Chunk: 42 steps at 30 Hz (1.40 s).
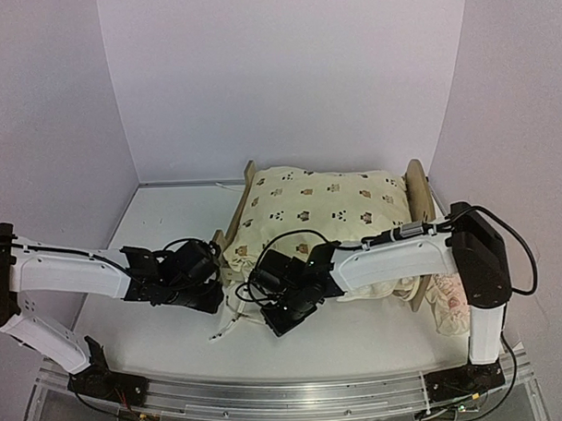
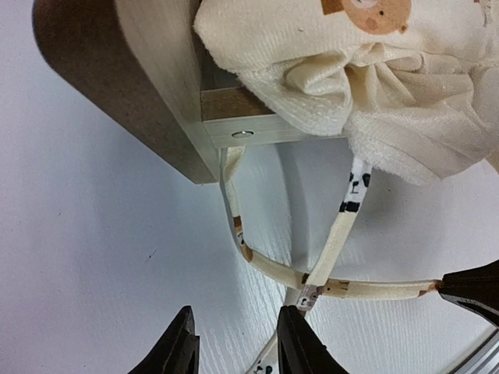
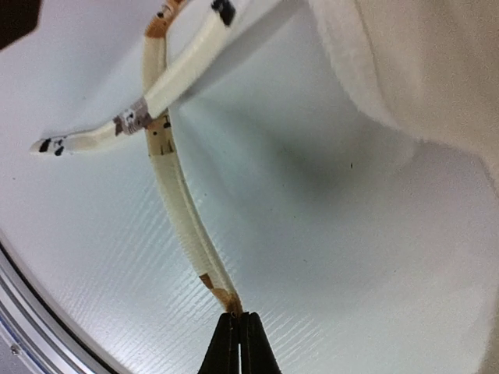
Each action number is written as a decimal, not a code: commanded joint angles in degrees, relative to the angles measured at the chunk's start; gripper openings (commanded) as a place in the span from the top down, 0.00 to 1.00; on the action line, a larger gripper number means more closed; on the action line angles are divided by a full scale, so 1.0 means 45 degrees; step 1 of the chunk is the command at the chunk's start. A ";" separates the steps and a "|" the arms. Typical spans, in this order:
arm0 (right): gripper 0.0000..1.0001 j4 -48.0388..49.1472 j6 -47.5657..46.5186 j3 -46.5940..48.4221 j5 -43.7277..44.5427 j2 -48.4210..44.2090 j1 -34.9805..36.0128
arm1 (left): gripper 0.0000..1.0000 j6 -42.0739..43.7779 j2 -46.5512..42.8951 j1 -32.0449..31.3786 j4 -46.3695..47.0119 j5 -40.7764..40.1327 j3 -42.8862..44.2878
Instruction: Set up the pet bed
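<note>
While fastening cushion [image 1: 327,204] to bed [image 2: 156,101] corner, pinching 1 tie [image 3: 181,226] at bottom centre with right gripper [image 3: 240,318]; left gripper [image 2: 238,321] apart; next, close on crossing tie [image 2: 341,226].

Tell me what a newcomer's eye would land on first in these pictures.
The cream cushion printed with little animals, heaped on the wooden pet bed in the middle of the table, draws the eye first. At the bed's near left corner both arms meet over two crossed ties. The right end effector is pinched shut on the end of one tie, while the left end effector hangs open beside the crossing.
</note>
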 commanded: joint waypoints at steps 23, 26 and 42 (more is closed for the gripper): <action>1.00 -0.0818 -0.0672 0.2013 0.1652 -0.0791 0.0061 | 0.74 0.0721 0.3018 0.1127 0.3261 0.0797 0.0379; 1.00 -0.0810 -0.0680 0.1975 0.1682 -0.0838 0.0061 | 0.74 0.0352 0.2945 0.1121 0.2968 0.0438 0.0316; 1.00 -0.0803 -0.0405 0.2234 0.2017 -0.0471 0.0071 | 0.67 -0.1168 0.1396 0.0727 0.4301 -0.0249 -0.1405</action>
